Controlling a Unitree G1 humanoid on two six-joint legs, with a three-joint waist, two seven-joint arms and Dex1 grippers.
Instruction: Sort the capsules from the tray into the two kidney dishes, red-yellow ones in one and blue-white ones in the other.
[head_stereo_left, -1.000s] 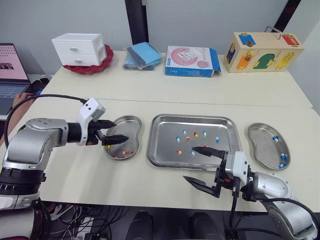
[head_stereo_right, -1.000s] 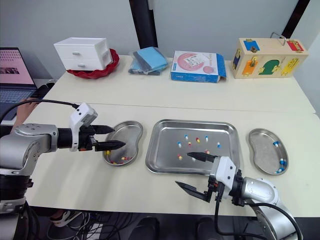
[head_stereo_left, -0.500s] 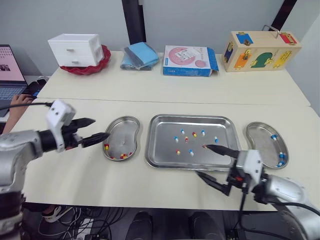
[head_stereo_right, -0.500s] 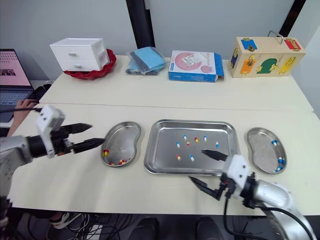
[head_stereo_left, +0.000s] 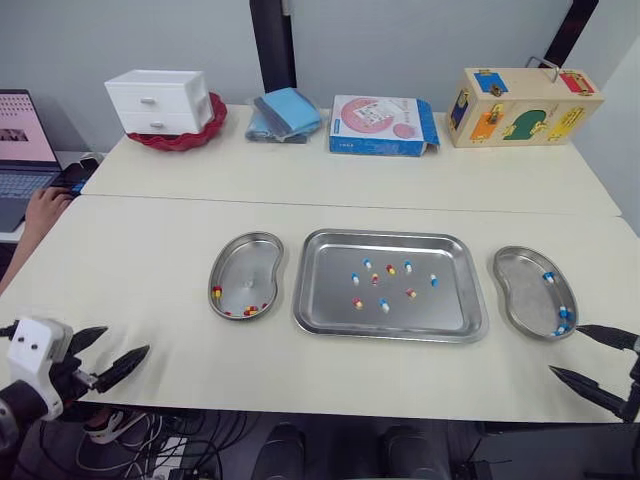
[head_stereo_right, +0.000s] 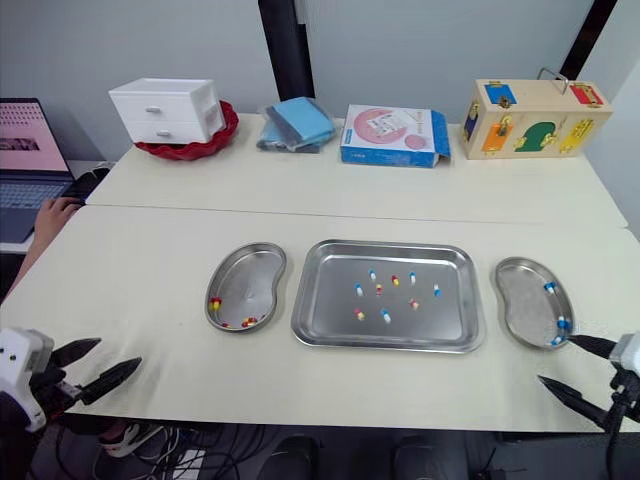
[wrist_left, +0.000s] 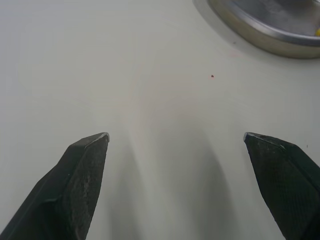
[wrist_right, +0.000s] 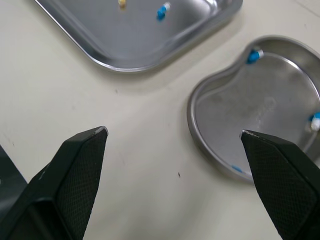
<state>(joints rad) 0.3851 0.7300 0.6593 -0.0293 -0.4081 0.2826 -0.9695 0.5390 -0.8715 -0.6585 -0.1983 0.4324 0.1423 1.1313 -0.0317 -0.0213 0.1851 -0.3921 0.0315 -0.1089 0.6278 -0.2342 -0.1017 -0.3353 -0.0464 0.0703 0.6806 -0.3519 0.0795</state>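
Fingers spread on both grippers, nothing held. Left gripper (head_stereo_left: 127, 338) sits at the near left corner of the bench (head_stereo_left: 150, 250); right gripper (head_stereo_left: 564, 348) at the near right corner, just beside the right dish (head_stereo_left: 520, 285). Tray (head_stereo_left: 330, 300) lies mid-bench between the dishes, with about nine capsules (head_stereo_left: 384, 305) loose in it, colours mixed. Left dish (head_stereo_left: 245, 265) holds red-yellow, right dish blue-white. Risk: capsules lie close together on slick metal, so wide tips could nudge a neighbour or squirt one out into the wrong dish.
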